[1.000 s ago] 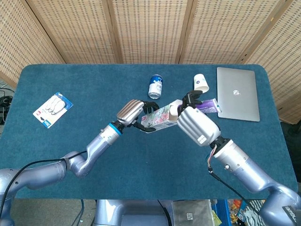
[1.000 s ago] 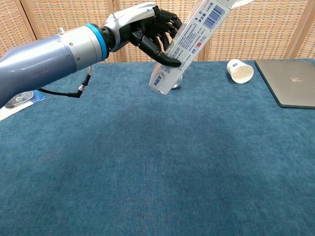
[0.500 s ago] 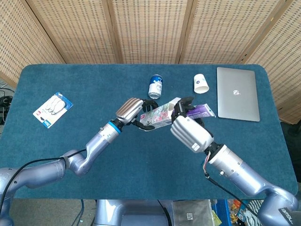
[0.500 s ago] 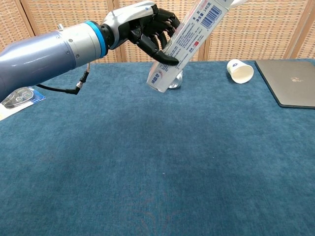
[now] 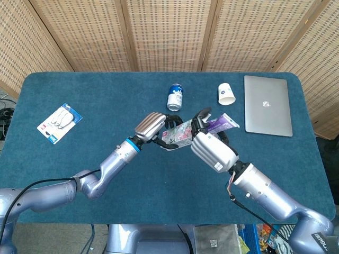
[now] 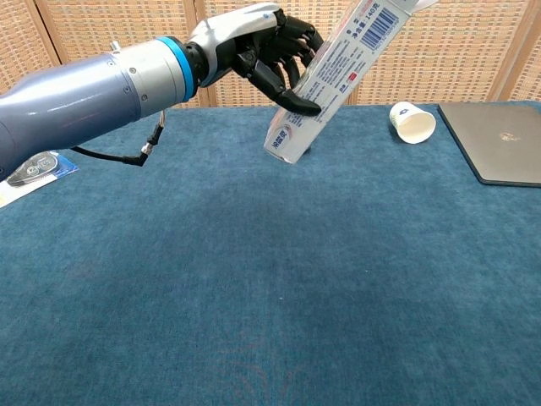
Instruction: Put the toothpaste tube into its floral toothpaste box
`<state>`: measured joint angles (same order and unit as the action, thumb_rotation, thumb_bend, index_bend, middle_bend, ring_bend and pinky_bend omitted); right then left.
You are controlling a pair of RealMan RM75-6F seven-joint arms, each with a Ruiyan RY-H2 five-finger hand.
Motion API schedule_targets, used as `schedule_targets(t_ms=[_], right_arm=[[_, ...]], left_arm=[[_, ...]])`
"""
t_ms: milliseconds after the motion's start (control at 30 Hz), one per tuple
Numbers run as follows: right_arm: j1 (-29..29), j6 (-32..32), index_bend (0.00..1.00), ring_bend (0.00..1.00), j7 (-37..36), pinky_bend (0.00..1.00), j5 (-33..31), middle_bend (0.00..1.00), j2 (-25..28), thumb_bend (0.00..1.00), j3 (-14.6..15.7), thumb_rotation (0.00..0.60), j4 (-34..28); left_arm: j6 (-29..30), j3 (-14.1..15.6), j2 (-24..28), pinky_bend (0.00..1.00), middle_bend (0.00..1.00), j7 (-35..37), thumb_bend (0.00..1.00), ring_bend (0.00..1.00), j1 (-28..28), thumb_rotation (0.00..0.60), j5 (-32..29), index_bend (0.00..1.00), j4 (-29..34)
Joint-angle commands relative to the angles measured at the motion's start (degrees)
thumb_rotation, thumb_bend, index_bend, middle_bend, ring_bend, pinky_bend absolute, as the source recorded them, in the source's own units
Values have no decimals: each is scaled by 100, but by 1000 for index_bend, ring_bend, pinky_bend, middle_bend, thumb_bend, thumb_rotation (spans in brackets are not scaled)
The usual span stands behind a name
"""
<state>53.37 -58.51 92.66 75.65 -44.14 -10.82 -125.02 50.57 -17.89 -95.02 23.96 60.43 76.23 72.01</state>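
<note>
Tube now nearer floral box mouth.

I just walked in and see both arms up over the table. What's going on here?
The left hand holds a long floral toothpaste box tilted up off the blue table. The right hand grips a purple toothpaste tube right at the box's raised end, lining it up. The tube is mostly outside; how far it has entered cannot be told.
</note>
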Motion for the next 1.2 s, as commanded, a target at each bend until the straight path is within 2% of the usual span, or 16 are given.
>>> schedule_targets(t_ms=[33,133,333,433,600,633,700,933,1033,1200], right_arm=[[-123,-303,0,0,-98,0,302,0,-63,0,-43,600,-74],[-203,-529,0,0,-261,0,607,0,-113,0,-114,600,40],[-455,-1026,0,0,-807,0,756,0,-23,0,-328,600,306],[-755,-1442,0,0,-1537,0,568,0,160,0,-493,600,711],[-1111,-1565,0,0,-2966,0,318,0,245,0,-509,600,1400],[-1285,-1561,0,0,-3625,0,126,0,165,0,-454,600,1675],[-1466,-1569,0,0,-4488,0,207,0,-1,0,-345,600,2145],[-2075,-1732,0,0,-6697,0,547,0,-941,0,151,600,3380],[-2247,-1805,0,0,-7184,0,733,0,-1309,0,334,600,3862],[-2424,-1929,0,0,-7454,0,1008,0,-1715,0,537,600,4377]], left_arm=[[6,-15,-53,479,539,57,166,479,7,600,-14,527,-52],[45,-19,-105,479,539,122,165,479,7,600,10,527,-95],[199,-58,-183,479,539,369,165,478,-40,600,58,527,-136],[292,-21,-149,479,539,480,166,478,-106,600,135,527,-160],[312,126,36,479,539,408,165,478,-216,600,233,527,-202],[288,229,141,479,539,305,165,478,-287,600,252,527,-265],[257,366,277,479,539,187,165,479,-376,600,293,527,-304],[115,810,480,479,539,-186,166,478,-692,600,305,528,-708],[29,912,426,479,539,-128,165,478,-785,600,271,528,-902],[-83,1012,261,479,539,-118,165,478,-845,600,268,529,-1251]])
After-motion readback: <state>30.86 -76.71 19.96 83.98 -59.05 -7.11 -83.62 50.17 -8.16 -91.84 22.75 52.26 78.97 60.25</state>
